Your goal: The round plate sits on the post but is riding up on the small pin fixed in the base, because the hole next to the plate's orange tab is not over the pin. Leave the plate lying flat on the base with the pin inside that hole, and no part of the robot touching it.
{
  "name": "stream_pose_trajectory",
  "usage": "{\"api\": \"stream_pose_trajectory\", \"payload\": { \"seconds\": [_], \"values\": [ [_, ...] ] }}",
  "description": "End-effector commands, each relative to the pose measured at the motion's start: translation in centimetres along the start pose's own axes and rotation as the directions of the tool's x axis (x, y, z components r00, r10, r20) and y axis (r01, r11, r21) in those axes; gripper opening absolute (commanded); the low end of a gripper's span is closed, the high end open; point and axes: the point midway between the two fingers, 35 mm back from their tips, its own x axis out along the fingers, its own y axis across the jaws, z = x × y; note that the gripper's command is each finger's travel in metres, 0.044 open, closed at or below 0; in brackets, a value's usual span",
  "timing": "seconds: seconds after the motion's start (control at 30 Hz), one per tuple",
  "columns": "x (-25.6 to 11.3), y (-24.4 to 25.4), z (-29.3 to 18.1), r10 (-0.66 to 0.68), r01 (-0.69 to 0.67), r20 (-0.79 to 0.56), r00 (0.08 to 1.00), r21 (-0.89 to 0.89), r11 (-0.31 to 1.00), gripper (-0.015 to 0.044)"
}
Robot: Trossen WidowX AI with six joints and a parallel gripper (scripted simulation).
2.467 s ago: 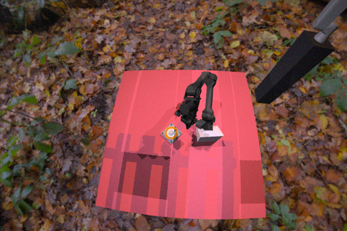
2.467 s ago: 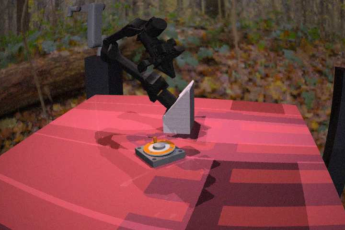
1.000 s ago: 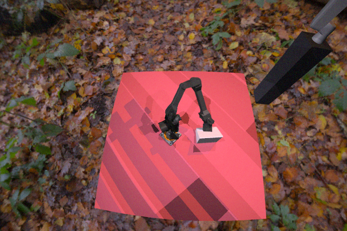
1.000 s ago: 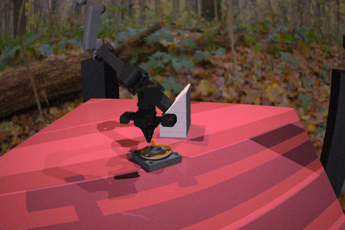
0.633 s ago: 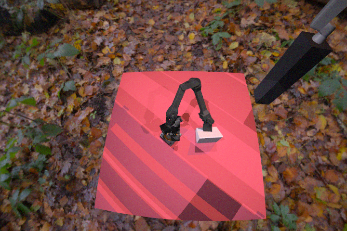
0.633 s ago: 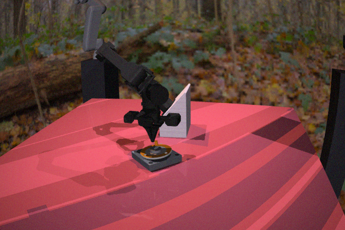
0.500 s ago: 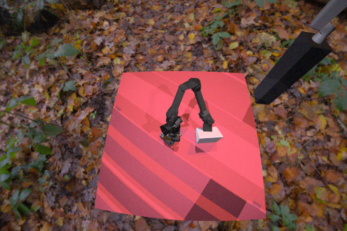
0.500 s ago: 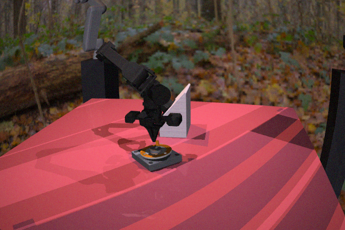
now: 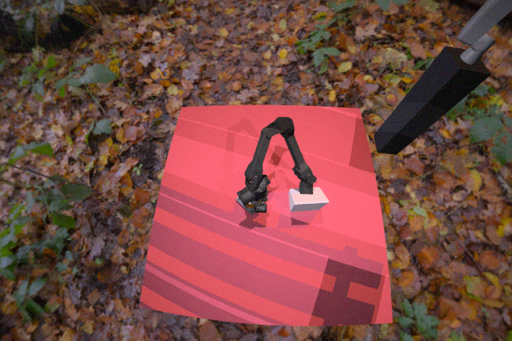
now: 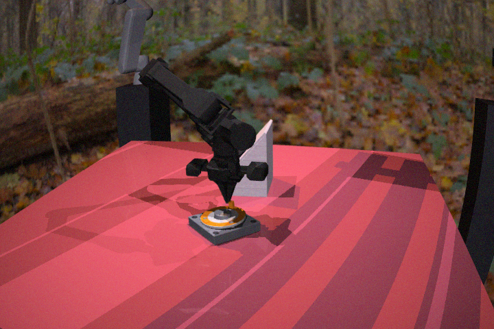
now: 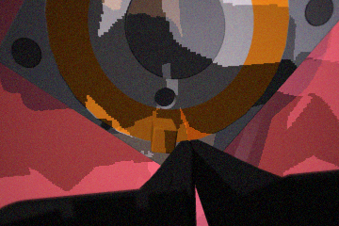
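The round plate [image 10: 210, 222] [image 11: 271, 42], an orange ring around a pale one, sits around the grey post [image 10: 224, 212] [image 11: 201, 28] on the square grey base [image 10: 215, 238] [image 11: 47, 80]. Its orange tab [image 10: 231, 203] [image 11: 164, 134] stands up at the rim. The hole [image 11: 165, 96] beside the tab looks dark; I cannot make out the pin in it, nor tell surely whether the plate lies flat. My gripper [image 10: 228, 201] [image 11: 189, 150] is shut with nothing between its tips. They are close beside the tab, right of it in the wrist view; contact is unclear. The arm hides most of the plate in the top view.
The arm stands on a white wedge block [image 9: 308, 199] [image 10: 255, 180] near the base. A black pedestal [image 9: 429, 100] [image 10: 133, 112] with a grey arm is beyond the red table [image 9: 208, 257] [image 10: 111, 279]. Another black pedestal [image 10: 484, 166] stands at the right in the exterior view.
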Motion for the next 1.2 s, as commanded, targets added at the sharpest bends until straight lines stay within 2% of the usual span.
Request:
{"api": "stream_pose_trajectory", "payload": {
  "seconds": [0.0,0.93,1.17],
  "values": [
    [-0.1,0.6,0.2,0.008,-0.008,-0.002,1.000,0.009,1.000,0.0000],
    [-0.2,2.6,0.8,0.009,-0.009,-0.001,1.000,0.010,1.000,0.0000],
    [-3.3,2.5,0.6,0.012,-0.012,-0.002,1.000,0.009,1.000,0.0000]
  ]
}}
